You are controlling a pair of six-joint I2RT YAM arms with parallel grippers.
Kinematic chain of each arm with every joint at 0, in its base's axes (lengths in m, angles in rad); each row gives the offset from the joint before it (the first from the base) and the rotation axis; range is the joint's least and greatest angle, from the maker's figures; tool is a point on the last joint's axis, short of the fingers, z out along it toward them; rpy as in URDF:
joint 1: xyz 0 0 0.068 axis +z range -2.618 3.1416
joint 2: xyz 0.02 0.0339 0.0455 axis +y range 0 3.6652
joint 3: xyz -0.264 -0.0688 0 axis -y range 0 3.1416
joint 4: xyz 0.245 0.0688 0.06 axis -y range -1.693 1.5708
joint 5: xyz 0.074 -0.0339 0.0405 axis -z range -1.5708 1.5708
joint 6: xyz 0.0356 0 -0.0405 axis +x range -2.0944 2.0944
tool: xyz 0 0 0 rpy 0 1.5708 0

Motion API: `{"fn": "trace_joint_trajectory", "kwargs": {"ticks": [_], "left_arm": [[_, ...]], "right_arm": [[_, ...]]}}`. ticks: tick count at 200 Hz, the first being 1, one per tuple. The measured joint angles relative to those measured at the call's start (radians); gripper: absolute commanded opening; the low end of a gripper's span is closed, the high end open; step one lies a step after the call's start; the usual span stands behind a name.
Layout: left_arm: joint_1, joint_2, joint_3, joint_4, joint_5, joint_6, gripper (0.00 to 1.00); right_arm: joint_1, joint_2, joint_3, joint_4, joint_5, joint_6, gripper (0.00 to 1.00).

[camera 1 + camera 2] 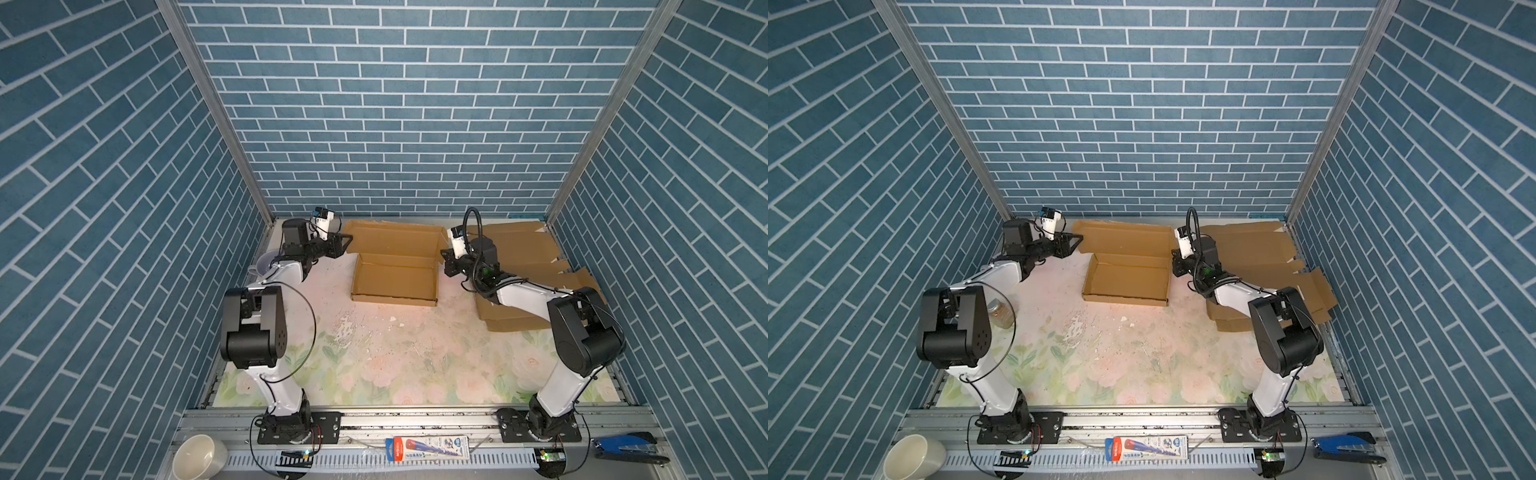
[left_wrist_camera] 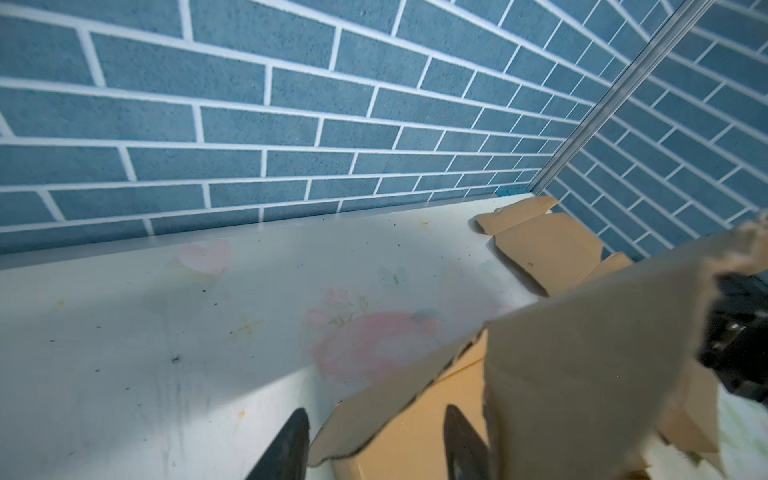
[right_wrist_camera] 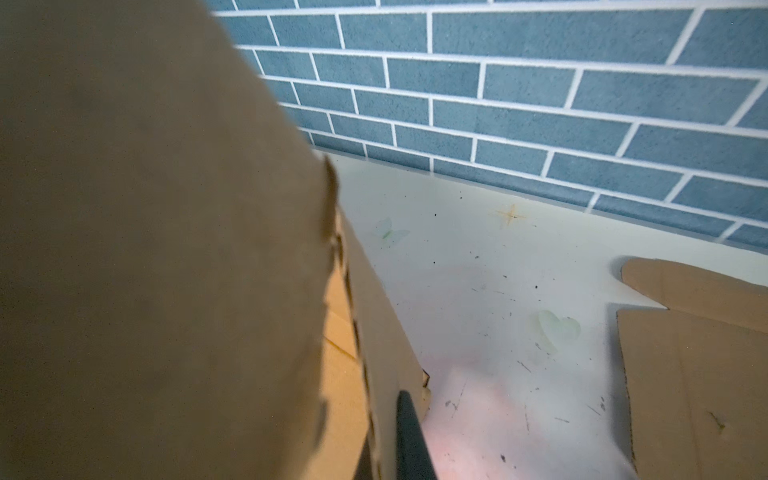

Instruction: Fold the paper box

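Observation:
The brown paper box [image 1: 395,278] [image 1: 1127,280] lies at the back middle of the table as a shallow tray, its lid panel [image 1: 395,237] raised behind it. My left gripper [image 1: 347,243] [image 1: 1077,241] is at the lid's left rear corner. In the left wrist view it [image 2: 376,444] is open, its fingers [image 2: 291,444] on either side of a raised flap edge. My right gripper [image 1: 446,259] [image 1: 1177,262] is at the box's right side. In the right wrist view it [image 3: 386,449] is shut on a thin upright side flap [image 3: 374,332].
A stack of flat cardboard blanks [image 1: 532,257] fills the back right corner under my right arm. A glass jar [image 1: 1000,311] stands behind my left elbow. Along the front rail are a white bowl [image 1: 199,457], a packaged pen [image 1: 428,449] and a blue stapler [image 1: 627,446]. Brick walls enclose three sides.

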Motion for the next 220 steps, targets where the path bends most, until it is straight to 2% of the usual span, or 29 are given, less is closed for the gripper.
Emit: {"fn": "trace_joint_trajectory", "kwargs": {"ticks": [14,39,58,83,111,158,220], "left_arm": [[0.001,0.014,0.002,0.004,0.019,-0.004,0.33],[0.001,0.020,0.000,0.005,0.042,-0.011,0.30],[0.001,0.020,-0.001,0.008,0.053,-0.016,0.20],[-0.003,0.020,-0.015,0.016,0.061,-0.021,0.11],[-0.020,0.016,-0.050,0.058,0.044,-0.039,0.00],[-0.074,-0.062,-0.197,0.211,-0.059,-0.116,0.00],[-0.174,-0.085,-0.327,0.409,-0.186,-0.187,0.00]], "right_arm": [[0.000,0.001,0.006,-0.009,-0.003,-0.001,0.00],[0.000,0.008,0.016,-0.013,-0.003,0.000,0.00],[-0.001,0.014,0.018,-0.007,-0.002,0.002,0.00],[0.002,0.014,0.018,-0.003,0.002,0.019,0.00],[0.034,0.014,0.017,0.019,0.078,0.053,0.00],[0.110,0.014,-0.012,0.121,0.312,0.137,0.00],[0.132,0.069,-0.087,0.347,0.454,0.201,0.00]]}}
